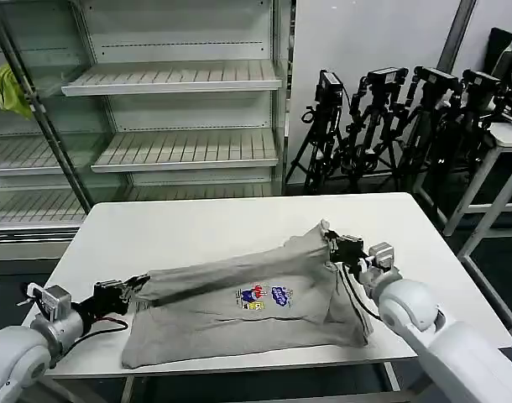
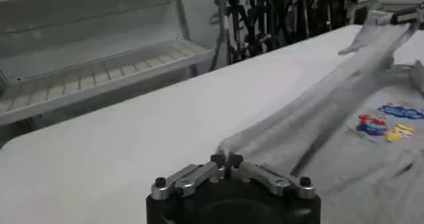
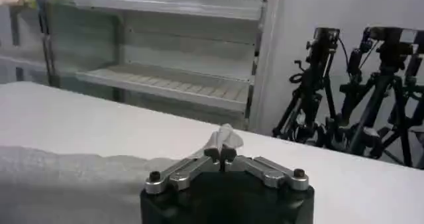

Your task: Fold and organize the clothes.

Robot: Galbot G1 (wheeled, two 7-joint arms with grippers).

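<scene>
Head view has both grippers pinched on the shirt, left gripper at 8 o'clock, right gripper at 4, one edge lifted taut. Mid-fold I reckon; next I'd carry that edge across together.

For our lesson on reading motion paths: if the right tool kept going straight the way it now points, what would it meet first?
Probably nothing on the table: beyond the shirt edge pinched in the right tool lies bare white tabletop, then, likely, the metal shelving behind it. Depth is hard to judge.
</scene>
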